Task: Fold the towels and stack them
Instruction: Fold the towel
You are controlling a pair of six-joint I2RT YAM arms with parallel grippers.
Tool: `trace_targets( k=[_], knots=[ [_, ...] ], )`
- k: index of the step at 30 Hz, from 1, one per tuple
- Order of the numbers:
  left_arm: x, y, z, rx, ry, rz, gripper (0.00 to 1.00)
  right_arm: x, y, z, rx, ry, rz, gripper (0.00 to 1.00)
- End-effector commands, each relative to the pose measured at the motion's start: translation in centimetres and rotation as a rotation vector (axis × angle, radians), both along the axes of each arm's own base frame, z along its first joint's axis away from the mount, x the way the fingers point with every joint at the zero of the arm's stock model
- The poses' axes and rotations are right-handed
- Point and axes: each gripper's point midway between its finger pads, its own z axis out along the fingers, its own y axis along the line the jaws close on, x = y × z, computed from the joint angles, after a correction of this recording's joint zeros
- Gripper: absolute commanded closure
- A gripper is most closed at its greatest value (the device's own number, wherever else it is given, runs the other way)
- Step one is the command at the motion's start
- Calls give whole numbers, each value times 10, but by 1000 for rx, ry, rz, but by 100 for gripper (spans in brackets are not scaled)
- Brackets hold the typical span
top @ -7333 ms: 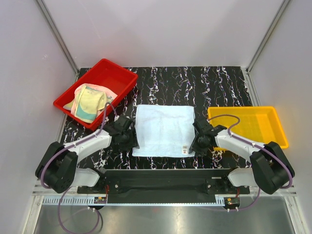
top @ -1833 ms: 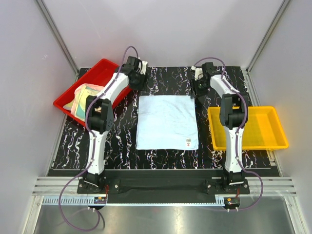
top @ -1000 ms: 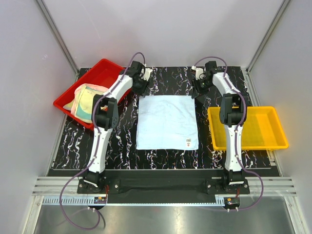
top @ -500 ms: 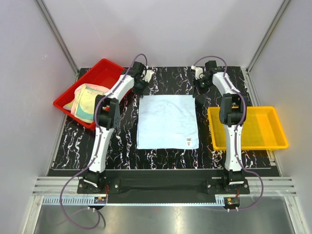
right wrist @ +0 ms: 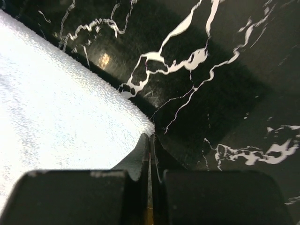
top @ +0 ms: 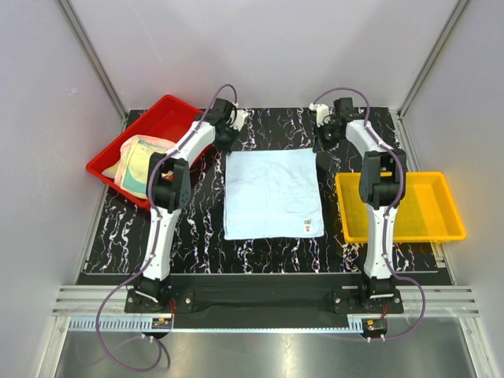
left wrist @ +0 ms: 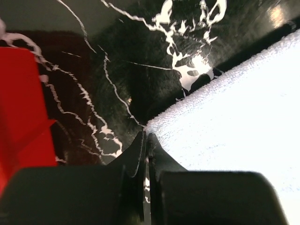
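Observation:
A pale blue-white towel [top: 272, 193] lies spread flat in the middle of the black marbled table, with a small tag [top: 308, 224] at its near right corner. My left gripper [top: 227, 146] is at the towel's far left corner. In the left wrist view the left gripper [left wrist: 146, 136] is shut, with the corner of the towel [left wrist: 243, 108] pinched at its tips. My right gripper [top: 320, 150] is at the far right corner. In the right wrist view the right gripper [right wrist: 150, 136] is likewise shut on the corner of the towel [right wrist: 56, 108]. More towels [top: 142, 165], yellow-green and pink, are bunched in the red tray.
The red tray [top: 169, 108] stands at the far left, and its wall [left wrist: 21, 103] is close to my left gripper. A yellow tray [top: 394, 177] sits at the right, beside the towel. Both arms reach far across the table, one along each side of the towel.
Both grippers have closed on the towel's far corners. The towel has shifted slightly away from the arms and to the right.

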Motion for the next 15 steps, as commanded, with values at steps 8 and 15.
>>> trace_targets(
  k=[8, 15],
  knots=[
    [15, -7, 100, -87, -231, 6, 100, 27, -3, 90, -34, -313, 34, 100],
    [5, -5, 112, -71, -237, -15, 100, 22, -6, 114, -45, -394, 42, 100]
  ],
)
